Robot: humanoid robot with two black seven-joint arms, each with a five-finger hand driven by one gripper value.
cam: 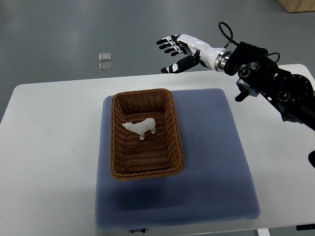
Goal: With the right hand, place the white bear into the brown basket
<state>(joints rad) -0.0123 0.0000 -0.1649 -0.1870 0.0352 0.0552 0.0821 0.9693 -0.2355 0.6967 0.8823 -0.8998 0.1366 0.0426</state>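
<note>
A small white bear [141,127] stands inside the brown wicker basket [118,169], near its middle, head pointing left. The basket rests on a blue-grey mat [211,157]. My right hand [173,53] is raised beyond the table's far edge, up and to the right of the basket, with its fingers spread and nothing in them. Its black arm [275,83] comes in from the right edge. The left arm does not show.
The mat lies on a white table [49,147] whose far edge runs just behind the basket. Two small clear squares [104,61] lie on the grey floor beyond. A wooden box corner [298,5] shows at the top right.
</note>
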